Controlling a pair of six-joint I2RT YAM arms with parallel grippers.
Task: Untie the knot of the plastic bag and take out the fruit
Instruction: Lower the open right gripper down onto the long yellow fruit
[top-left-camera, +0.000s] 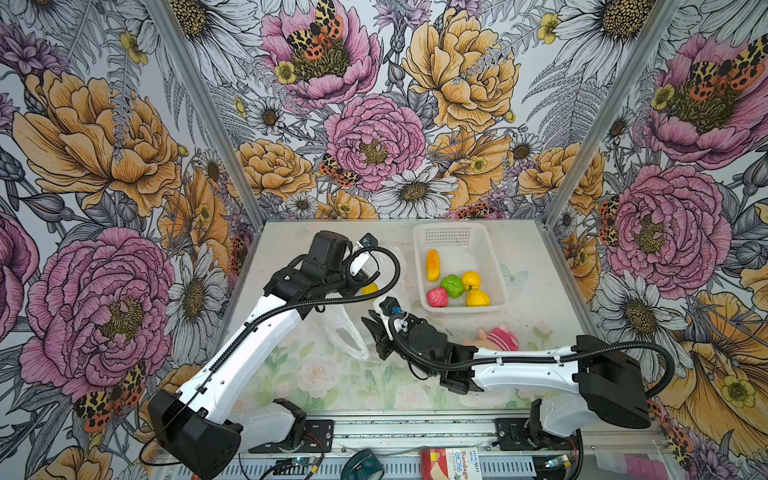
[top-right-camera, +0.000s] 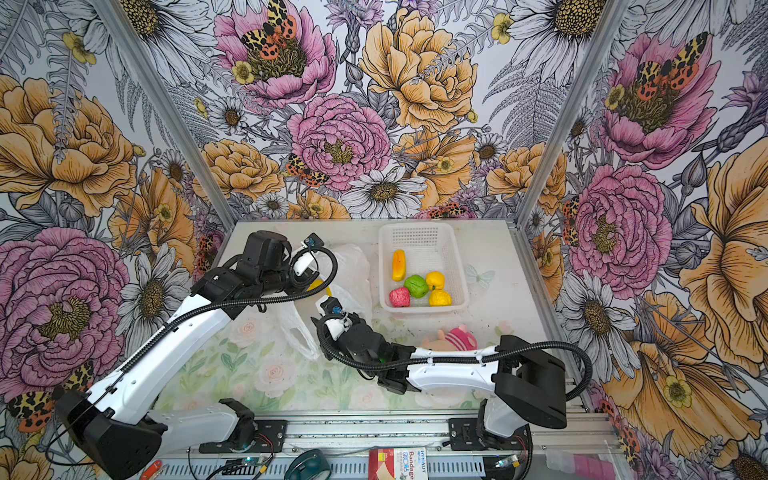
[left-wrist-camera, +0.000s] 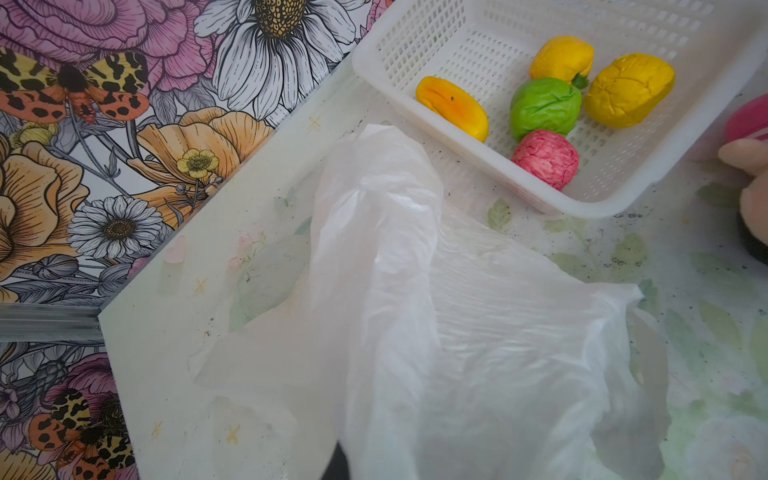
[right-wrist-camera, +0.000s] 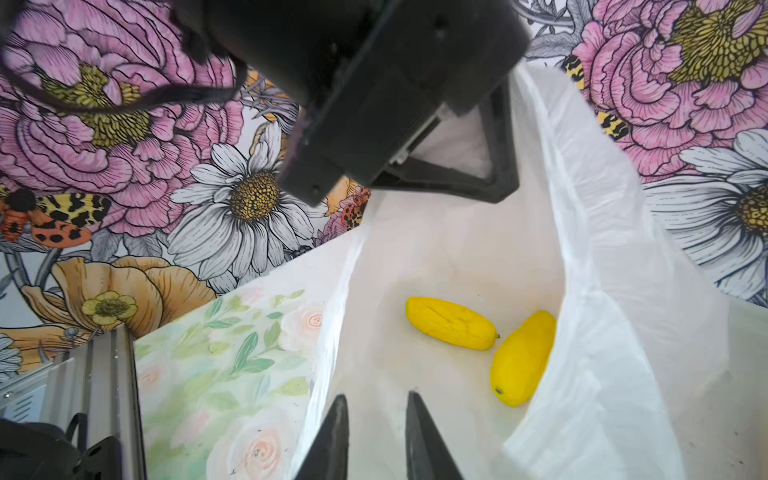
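The right gripper (right-wrist-camera: 376, 419) stands at the open mouth of the plastic bag (top-left-camera: 348, 337), its fingers a narrow gap apart with nothing between them. A plush doll (top-left-camera: 498, 337) lies on the floral table (top-left-camera: 316, 374) beside the right forearm. One loose bag handle loop rests on the table. Two long yellow fruits (right-wrist-camera: 451, 322) lie inside the bag, just beside each other. The left gripper (right-wrist-camera: 500, 183) is clamped on the raised bag film. Farther back, a white perforated basket (top-left-camera: 419, 249) holds an orange-yellow fruit (top-left-camera: 432, 264), a green fruit (top-left-camera: 452, 286), a pink-red fruit (top-left-camera: 436, 297), a yellow pepper-shaped fruit (top-left-camera: 471, 279) and a round yellow fruit (top-left-camera: 477, 298).
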